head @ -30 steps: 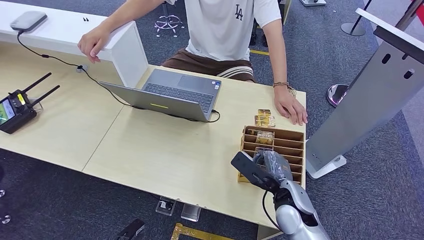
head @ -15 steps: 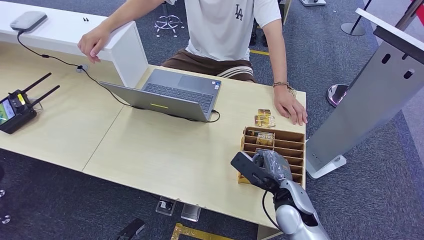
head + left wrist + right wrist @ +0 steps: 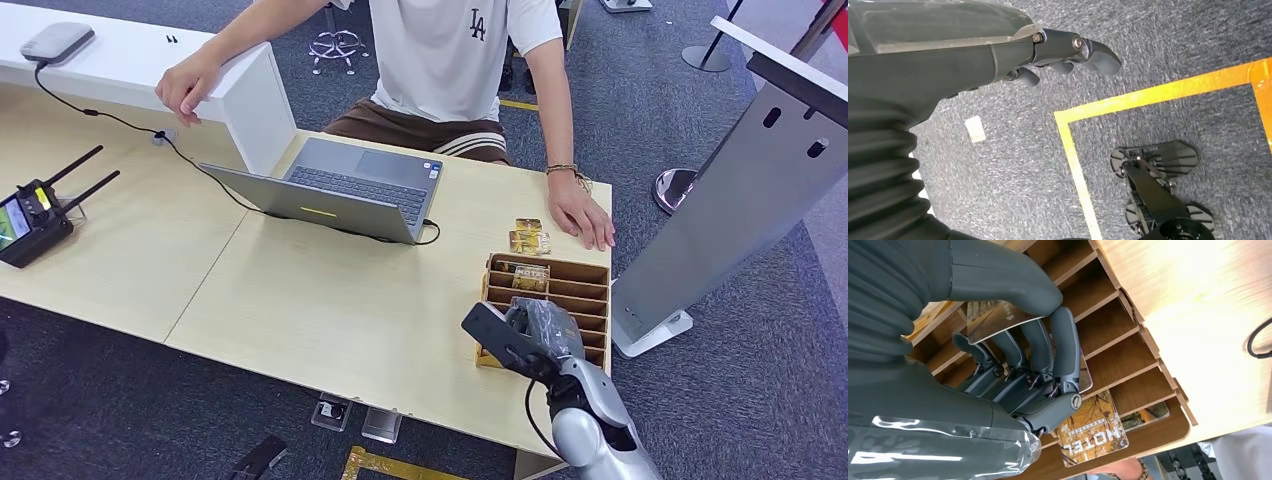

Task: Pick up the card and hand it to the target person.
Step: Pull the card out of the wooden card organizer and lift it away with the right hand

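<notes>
Right wrist view: the right hand [image 3: 1018, 355] is down in the wooden rack [image 3: 1128, 335], thumb and fingers pinching a card [image 3: 993, 317] at its top edge, the card not yet lifted out of its slot. The hold looks shallow, so it could slip, or catch a divider on the way out and drag the rack. Another card [image 3: 1093, 432] stands in a slot nearby. The person's hand [image 3: 583, 212] rests on the desk [image 3: 330, 310] beyond. The left hand [image 3: 1068, 52] hangs over the floor, fingers loosely apart, holding nothing.
</notes>
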{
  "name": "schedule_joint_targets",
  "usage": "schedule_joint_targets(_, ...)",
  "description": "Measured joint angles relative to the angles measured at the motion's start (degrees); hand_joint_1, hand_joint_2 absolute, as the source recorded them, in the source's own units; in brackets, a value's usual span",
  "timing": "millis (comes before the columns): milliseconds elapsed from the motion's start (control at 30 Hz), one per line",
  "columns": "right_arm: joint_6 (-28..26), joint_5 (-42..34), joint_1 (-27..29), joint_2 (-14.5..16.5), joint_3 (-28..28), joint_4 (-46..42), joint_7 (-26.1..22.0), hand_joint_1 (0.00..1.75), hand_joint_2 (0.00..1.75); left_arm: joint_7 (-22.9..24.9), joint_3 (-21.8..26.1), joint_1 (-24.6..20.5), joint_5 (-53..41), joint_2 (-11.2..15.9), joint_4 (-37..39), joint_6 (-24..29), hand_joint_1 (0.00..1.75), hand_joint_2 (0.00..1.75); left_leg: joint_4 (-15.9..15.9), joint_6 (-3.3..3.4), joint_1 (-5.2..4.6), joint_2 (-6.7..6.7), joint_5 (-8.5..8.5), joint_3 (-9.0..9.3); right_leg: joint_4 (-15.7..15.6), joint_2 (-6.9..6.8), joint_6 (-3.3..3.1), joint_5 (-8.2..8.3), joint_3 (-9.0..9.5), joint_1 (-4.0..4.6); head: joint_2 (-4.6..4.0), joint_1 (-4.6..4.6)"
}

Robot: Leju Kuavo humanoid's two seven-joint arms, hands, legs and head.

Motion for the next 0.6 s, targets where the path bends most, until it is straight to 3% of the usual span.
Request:
schedule_joint_targets(333, 0.2, -1.2, -0.4, -1.0, -0.7, -5.1, 0.3, 1.54, 1.75, -0.3, -0.1, 0.5, 0.7, 0.1, 0.0, 0.2, 0.0, 1.75, 0.0, 0.0, 0.0, 0.0, 0.0, 0.0, 0.0, 0.0, 0.0, 0.0, -0.01, 0.0, 0.0, 0.01)
schedule_joint_targets(600, 3.5, -15.0, -0.8, -4.2, -3.8, -16.1, -4.6, 1.54, 1.75, -0.9, -0.1, 0.8, 1.3, 0.5, 0.0, 0.1, 0.0, 1.75, 0.0, 0.0, 0.0, 0.0, 0.0, 0.0, 0.0, 0.0, 0.0, 0.0, -0.01, 0.0, 0.0, 0.01)
